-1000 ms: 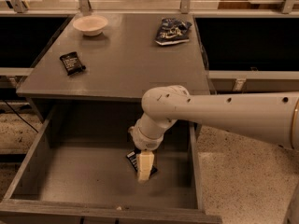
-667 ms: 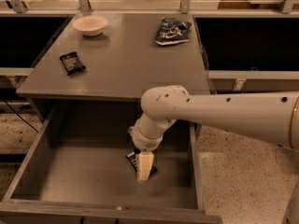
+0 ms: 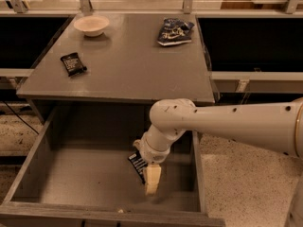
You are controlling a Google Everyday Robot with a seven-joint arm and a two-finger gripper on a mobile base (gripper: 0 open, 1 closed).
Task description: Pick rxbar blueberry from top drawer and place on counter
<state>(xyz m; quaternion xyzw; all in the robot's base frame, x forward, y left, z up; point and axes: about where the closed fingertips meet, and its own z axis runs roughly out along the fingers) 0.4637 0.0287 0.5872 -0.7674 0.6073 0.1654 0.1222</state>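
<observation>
Camera view shows the gripper point(image 3: 152, 179) pointing down inside the top drawer point(image 3: 71, 178), near its right wall, with the rxbar blueberry point(image 3: 138, 161) tilted against its left side; the claw is open, not closed on the bar. Doing this well likely means getting a firm hold, then drawing outward clear of the counter point(image 3: 123, 65) edge overhead before rising, avoiding the black packet point(image 3: 73, 63)

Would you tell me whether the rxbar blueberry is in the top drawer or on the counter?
In the drawer: the rxbar blueberry is inside the top drawer, beside the gripper, below the counter.
</observation>
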